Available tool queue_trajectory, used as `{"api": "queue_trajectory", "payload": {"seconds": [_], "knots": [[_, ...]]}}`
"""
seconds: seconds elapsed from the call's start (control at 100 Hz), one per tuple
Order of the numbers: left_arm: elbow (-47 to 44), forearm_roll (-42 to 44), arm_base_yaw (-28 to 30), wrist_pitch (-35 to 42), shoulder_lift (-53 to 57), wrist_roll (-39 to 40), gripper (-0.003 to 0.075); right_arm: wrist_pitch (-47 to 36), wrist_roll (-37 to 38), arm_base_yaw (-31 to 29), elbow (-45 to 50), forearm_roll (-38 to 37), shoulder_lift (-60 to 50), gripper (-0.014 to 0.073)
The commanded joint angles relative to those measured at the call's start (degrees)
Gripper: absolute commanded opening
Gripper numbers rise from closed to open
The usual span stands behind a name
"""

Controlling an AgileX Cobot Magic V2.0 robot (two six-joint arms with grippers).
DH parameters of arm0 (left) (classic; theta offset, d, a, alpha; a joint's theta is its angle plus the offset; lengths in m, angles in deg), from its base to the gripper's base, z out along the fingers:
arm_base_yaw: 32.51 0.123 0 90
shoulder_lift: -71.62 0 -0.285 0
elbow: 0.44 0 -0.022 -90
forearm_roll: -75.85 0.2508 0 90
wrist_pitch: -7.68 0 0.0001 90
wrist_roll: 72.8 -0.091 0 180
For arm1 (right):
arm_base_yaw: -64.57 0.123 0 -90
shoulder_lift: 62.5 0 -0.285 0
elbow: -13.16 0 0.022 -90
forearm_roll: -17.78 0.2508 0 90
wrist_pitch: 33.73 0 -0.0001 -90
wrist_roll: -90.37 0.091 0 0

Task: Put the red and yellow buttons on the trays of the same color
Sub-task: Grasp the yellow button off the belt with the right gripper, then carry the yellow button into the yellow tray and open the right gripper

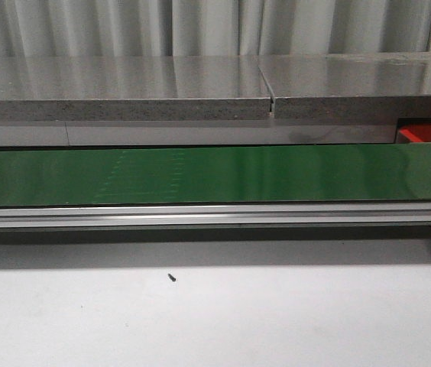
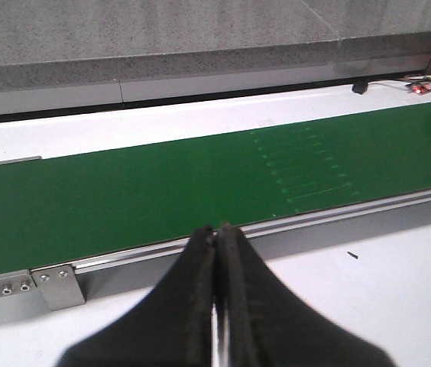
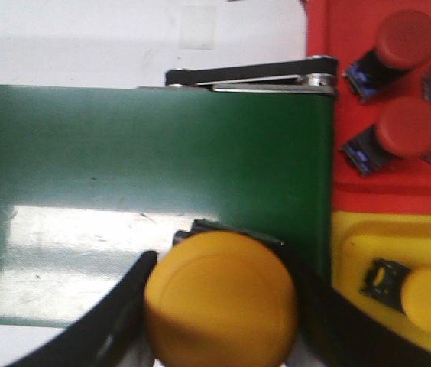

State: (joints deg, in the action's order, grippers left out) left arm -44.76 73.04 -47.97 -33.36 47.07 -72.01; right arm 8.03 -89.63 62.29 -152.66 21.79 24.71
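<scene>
— Right wrist view first: what does the right gripper [image 3: 219, 336] have?

— It pinches a yellow button [image 3: 221, 300] over the green belt [image 3: 147, 160]. The yellow tray [image 3: 368, 237] sits just beside it, the red tray [image 3: 353, 172] past that.

— And the left gripper [image 2: 217, 237]?

— Pressed together, holding nothing.

— How to do it well?

— I think: slide over the yellow tray, miss the button [image 3: 429, 298] there, then let go.

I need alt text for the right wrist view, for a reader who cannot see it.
The right gripper holds a yellow button above the green belt. Beside the belt's end lie a red tray with two red buttons and a yellow tray with one yellow button.
</scene>
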Motion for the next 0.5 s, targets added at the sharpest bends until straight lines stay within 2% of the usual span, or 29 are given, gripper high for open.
{"api": "queue_trajectory", "payload": {"seconds": [0.0, 0.49], "knots": [[1.4, -0.63, -0.37, 4.04, -0.47, 0.59, -0.0019, -3.28, 0.0, -3.03, 0.45, -0.32, -4.2, 0.0092], [1.4, -0.63, -0.37, 4.04, -0.47, 0.59, -0.0019, -6.89, 0.54, -22.01, 9.11, -0.71, -10.35, 0.0092]]}}
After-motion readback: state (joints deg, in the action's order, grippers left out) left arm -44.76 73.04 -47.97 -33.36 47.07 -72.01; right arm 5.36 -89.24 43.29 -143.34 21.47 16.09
